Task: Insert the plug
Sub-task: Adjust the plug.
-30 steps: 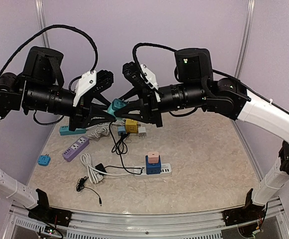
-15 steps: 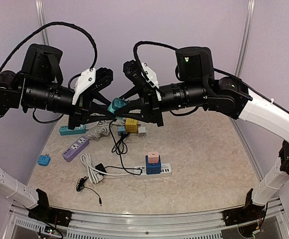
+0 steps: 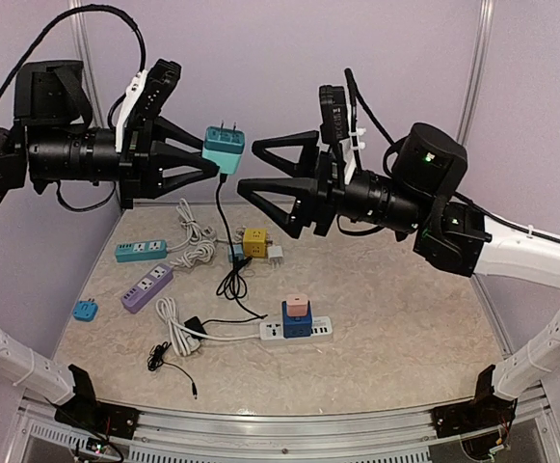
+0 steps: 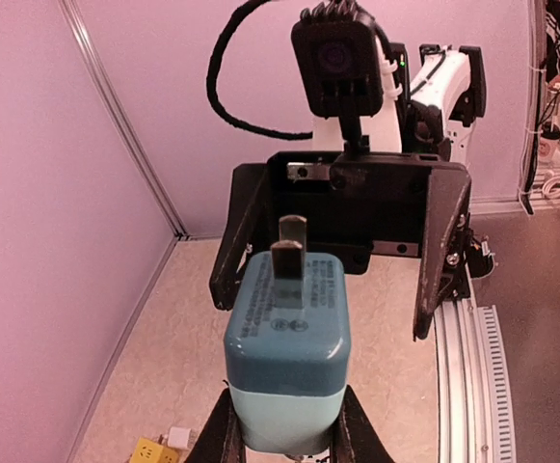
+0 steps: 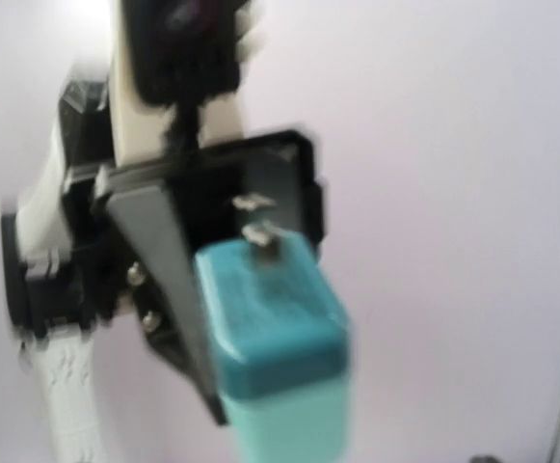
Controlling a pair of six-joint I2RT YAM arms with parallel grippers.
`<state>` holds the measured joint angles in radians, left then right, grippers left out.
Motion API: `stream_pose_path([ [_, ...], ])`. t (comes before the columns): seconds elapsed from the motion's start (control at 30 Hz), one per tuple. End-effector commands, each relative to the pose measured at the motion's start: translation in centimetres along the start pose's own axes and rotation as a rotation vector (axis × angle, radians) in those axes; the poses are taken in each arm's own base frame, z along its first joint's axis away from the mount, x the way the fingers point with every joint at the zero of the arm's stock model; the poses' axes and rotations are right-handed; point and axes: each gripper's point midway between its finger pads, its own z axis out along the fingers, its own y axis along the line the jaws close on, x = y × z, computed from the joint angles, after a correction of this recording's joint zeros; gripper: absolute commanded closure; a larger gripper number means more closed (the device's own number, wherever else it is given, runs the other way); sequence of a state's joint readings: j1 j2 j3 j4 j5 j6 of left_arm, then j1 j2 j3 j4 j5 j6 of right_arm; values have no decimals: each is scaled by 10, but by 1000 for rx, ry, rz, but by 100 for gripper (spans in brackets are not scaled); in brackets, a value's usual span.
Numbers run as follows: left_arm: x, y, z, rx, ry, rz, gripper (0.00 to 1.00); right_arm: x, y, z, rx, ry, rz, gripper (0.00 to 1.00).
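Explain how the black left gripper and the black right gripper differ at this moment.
The left gripper is shut on the two-tone teal plug; the right gripper is open and empty. A black cable hangs from the plug at the left gripper; nothing hangs from the right gripper. Both are black, raised above the table and face each other.

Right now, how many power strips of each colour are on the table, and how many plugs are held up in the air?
Teal power strip: 1
Purple power strip: 1
White power strip: 1
Teal plug held up in the air: 1
Total: 4
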<state>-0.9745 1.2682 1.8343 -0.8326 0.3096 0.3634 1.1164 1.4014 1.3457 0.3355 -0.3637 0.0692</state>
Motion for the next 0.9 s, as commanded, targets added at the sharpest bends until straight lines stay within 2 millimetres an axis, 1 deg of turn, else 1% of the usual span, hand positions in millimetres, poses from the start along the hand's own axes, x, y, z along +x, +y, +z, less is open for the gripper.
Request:
stream_pose_path([
  [0.0,-41,-3,-16,39,-184,-45,100,-53,-1,-6,11,-314,105,22],
  [0.13,-44,-4,-15,60,-205,-78,100,-53,-4,2,15,-354,139,30],
  [0.23,-39,-7,-12,80,-196,-90,100,-53,-2,10,-12,-360,152,34],
  [0.3,-36,-7,-9,84,-189,-102,100,-52,0,16,-22,-351,148,35],
  [0.37,-36,-5,-9,76,-195,-115,100,-50,1,22,-17,-332,137,34],
  [0.43,-37,-3,-10,72,-202,-120,100,-47,1,24,-14,-325,137,34],
  [0.5,-36,-4,-9,74,-201,-122,100,-45,1,26,-14,-320,142,37],
  [0.57,-34,-4,-8,75,-198,-124,100,-42,1,30,-22,-315,147,45],
  [0.6,-34,-4,-8,77,-198,-125,100,-41,1,31,-25,-310,151,53],
  [0.67,-34,-5,-8,80,-200,-126,100,-40,0,33,-27,-306,155,82],
  [0.7,-34,-5,-9,80,-200,-127,100,-39,0,33,-26,-304,154,100],
  [0.77,-32,-6,-9,78,-196,-125,100,-41,3,32,-36,-299,141,100],
  [0.87,-23,-4,-9,61,-170,-125,100,-39,9,30,-56,-246,99,100],
])
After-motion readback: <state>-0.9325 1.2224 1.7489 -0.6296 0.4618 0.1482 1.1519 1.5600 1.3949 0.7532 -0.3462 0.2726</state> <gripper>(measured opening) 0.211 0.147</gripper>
